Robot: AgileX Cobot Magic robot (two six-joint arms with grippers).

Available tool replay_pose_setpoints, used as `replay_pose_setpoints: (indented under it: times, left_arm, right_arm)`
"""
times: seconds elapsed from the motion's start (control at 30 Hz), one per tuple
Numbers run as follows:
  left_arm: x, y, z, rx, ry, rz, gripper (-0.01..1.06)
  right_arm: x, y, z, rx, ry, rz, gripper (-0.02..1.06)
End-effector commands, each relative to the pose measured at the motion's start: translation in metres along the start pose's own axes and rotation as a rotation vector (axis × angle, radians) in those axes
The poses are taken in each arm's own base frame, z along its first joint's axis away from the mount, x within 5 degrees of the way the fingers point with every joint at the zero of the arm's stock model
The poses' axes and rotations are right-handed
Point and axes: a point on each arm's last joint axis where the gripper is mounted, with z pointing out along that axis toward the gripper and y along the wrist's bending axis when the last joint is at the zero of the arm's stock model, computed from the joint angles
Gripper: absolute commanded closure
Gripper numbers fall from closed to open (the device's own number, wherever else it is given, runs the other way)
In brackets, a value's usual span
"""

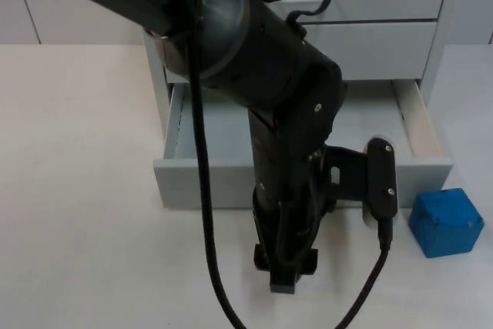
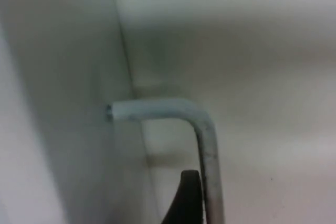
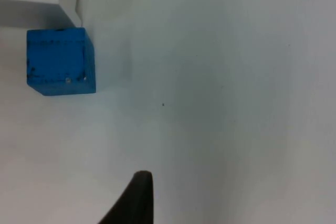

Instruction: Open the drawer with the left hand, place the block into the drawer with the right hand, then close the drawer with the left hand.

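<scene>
Now the Drawer Is Open, but the Block Could Go Wrong

Over on the left side of the white table [image 1: 77, 229] nothing is in the way. Next comes the grey drawer [image 1: 208, 179], the lowest one of the cabinet [image 1: 370, 44]. It is pulled out and looks empty inside. The left arm reaches over it, and the left gripper [image 1: 285, 281] hangs in front of the drawer's front wall. In the left wrist view the bent metal handle [image 2: 202, 129] sits right beside one black tip. The left gripper is partly open and is not clamped on the handle.

Farther right, the blue block [image 1: 445, 223] sits on the table, just beside the drawer's front right corner. The right gripper [image 3: 137, 203] waits apart from the block [image 3: 60, 61], and it is not holding it. Whether it is spread wide or closed cannot be told.

What could go wrong? The block is so near the drawer corner that the right gripper could bump the corner when it comes down. The left arm covers much of the drawer, so the two arms could hit each other. If the left arm tugs the handle, the drawer could slide and knock the block away.
</scene>
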Motion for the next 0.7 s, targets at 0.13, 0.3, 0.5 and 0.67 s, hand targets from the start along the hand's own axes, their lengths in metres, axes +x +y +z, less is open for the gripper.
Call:
replay_pose_setpoints:
  times: [0.13, 0.3, 0.5, 0.67]
  left_arm:
    - [-0.002, 0.002, -0.008, -0.034, -0.019, -0.025, 0.31]
    - [0.000, 0.007, -0.014, -0.080, -0.011, -0.059, 0.31]
    - [-0.001, 0.005, -0.040, -0.053, -0.046, -0.103, 0.31]
    - [0.002, 0.000, -0.084, 0.002, -0.084, -0.143, 0.31]
  right_arm:
    - [0.001, -0.001, 0.000, 0.003, -0.006, 0.010, 0.00]
    - [0.001, -0.001, 0.000, 0.003, -0.006, 0.010, 0.00]
    - [0.001, -0.001, 0.000, 0.003, -0.006, 0.010, 0.00]
    - [0.001, -0.001, 0.000, 0.005, -0.006, 0.007, 0.00]
